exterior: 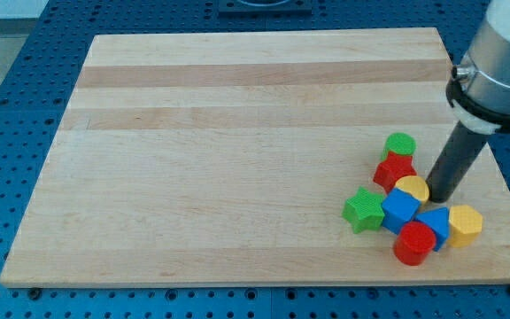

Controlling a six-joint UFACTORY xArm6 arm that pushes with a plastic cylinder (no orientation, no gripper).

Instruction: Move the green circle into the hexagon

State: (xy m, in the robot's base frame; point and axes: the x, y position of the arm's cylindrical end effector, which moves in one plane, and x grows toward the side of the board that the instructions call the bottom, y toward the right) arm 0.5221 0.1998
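The green circle [400, 144] sits at the view's right, at the top of a tight cluster, touching a red block [393, 170] below it. The yellow hexagon [464, 225] lies at the cluster's lower right. My tip [438, 197] is down on the board just right of a yellow round block [412, 188], between the green circle and the yellow hexagon. A blue cube [400, 210], a blue block [436, 225], a red cylinder [413, 244] and a green star [364, 210] complete the cluster.
The wooden board [237, 159] rests on a blue perforated table [7, 106]. The arm's white body [507, 53] hangs over the board's right edge. The cluster lies near the board's bottom right corner.
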